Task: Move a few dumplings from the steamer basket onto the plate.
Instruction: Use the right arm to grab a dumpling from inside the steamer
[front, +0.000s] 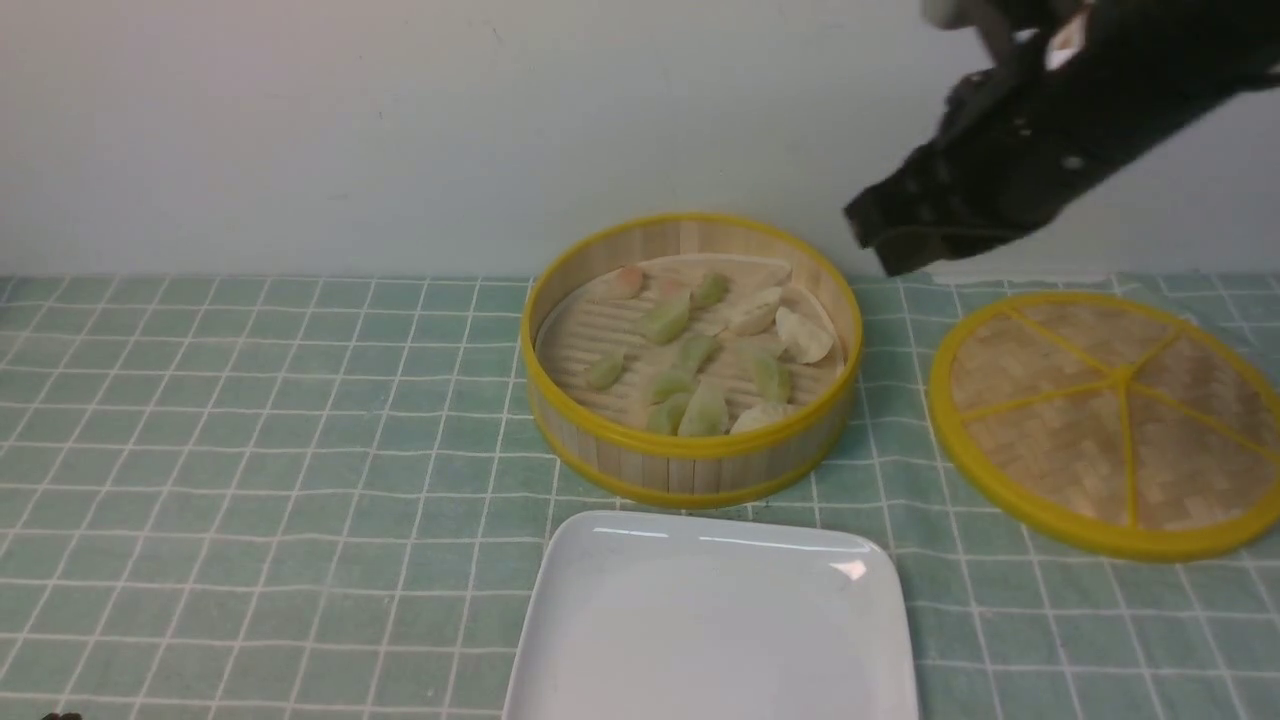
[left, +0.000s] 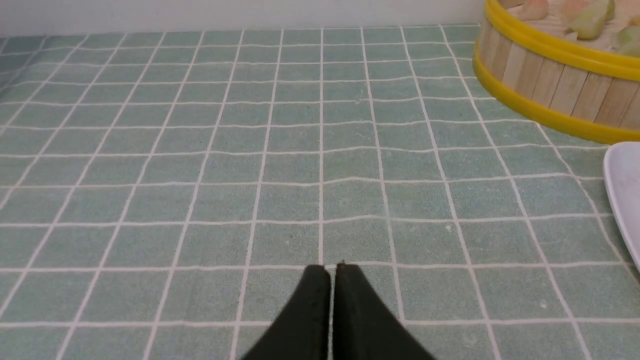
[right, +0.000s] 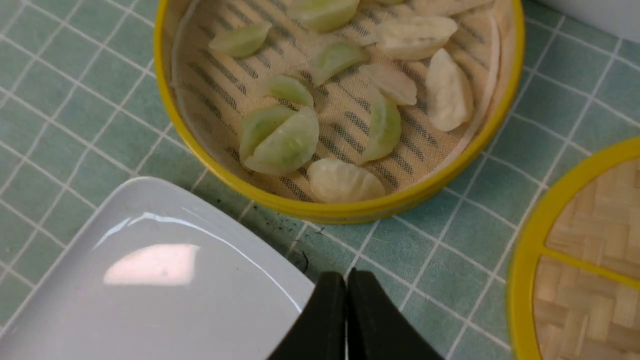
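Observation:
The steamer basket (front: 690, 455) stands at the middle back of the table and holds several dumplings (front: 667, 320), pale green, cream-white and pinkish. The white plate (front: 710, 620) lies bare just in front of it. My right gripper (front: 878, 245) hangs high over the cloth at the basket's front right, shut and empty. In the right wrist view its tips (right: 346, 274) show over the cloth by the plate's corner (right: 150, 280), with the basket (right: 350, 210) and dumplings (right: 285, 145) beyond. My left gripper (left: 332, 267) is shut and empty, low over the cloth, left of the basket (left: 550, 75) and plate (left: 625, 185).
The flat woven lid (front: 1110, 420) with yellow rim and spokes lies right of the basket, also in the right wrist view (right: 590, 270). A green checked cloth (front: 250, 450) covers the table. A pale wall stands close behind the basket.

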